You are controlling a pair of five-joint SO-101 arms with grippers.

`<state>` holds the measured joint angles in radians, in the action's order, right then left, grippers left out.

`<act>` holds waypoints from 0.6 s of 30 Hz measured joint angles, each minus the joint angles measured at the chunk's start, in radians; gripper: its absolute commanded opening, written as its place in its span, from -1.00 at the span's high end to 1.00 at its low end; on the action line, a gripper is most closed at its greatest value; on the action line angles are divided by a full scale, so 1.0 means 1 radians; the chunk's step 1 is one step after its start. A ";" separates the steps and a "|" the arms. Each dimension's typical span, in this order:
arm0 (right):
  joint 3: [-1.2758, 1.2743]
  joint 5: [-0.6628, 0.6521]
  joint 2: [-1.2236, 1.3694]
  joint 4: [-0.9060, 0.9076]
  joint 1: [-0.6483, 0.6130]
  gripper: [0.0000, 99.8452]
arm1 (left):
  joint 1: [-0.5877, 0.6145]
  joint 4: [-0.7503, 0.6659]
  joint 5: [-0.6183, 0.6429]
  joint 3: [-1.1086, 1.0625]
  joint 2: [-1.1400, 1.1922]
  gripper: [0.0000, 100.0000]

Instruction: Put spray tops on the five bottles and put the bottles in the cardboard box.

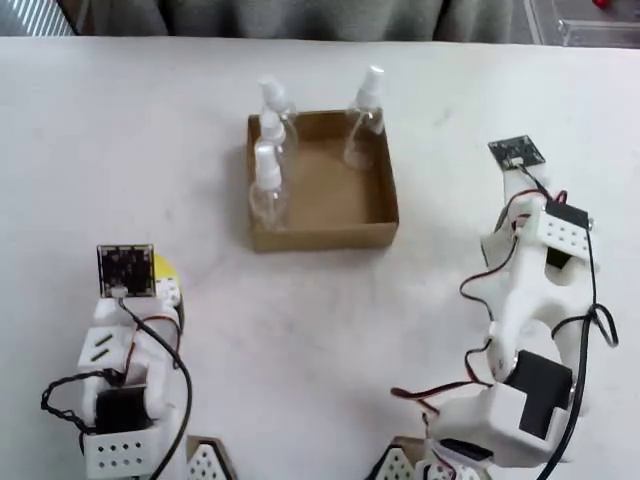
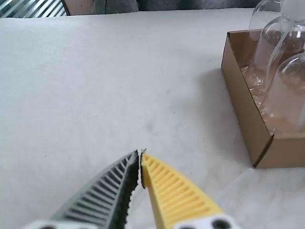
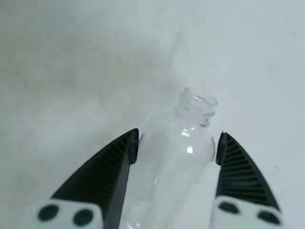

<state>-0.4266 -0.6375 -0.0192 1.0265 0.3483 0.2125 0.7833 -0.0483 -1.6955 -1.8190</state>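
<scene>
Looking down from the high view, the box [image 1: 322, 238] sits mid-table [image 1: 130, 130] with four topped bottles [image 1: 268, 185] standing in it, three along its left wall and one in its far right corner. The left arm [image 1: 125, 390] is near the table's front left corner, and the right arm [image 1: 540, 290] is near its right edge, beside the box but apart from it. From the left wrist view, the left gripper [image 2: 141, 157] has its tips pressed together on nothing, low over bare table off the box's front left corner. From the right wrist view, the right gripper [image 3: 178, 138] is spread wide with the fifth bottle [image 3: 174, 167] between its jaws, which flank the body just below the shoulder; whether they touch it cannot be told. That bottle appears to lie on its side, its bare threaded neck [image 3: 198, 104] pointing away from the gripper. The step in hand is likely the grasp on this last, untopped bottle. Done well, it would close on the body and leave the neck free for a top. It would squeeze gently, since thin clear plastic probably dents and slips, and have the jaws centred so the round body does not roll out sideways.
</scene>
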 measured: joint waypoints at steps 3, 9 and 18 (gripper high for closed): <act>0.000 0.006 0.000 0.025 -0.009 0.48 | 0.000 0.000 0.000 0.000 0.000 0.96; 0.017 0.005 0.000 0.064 -0.031 0.48 | 0.000 0.000 0.000 0.000 0.000 0.96; 0.115 0.008 -0.012 0.299 -0.034 0.62 | 0.000 0.000 0.000 0.000 0.000 0.96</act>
<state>-0.3115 -0.6299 -0.0315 1.3257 0.3145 0.2125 0.7833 -0.0483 -1.6955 -1.8190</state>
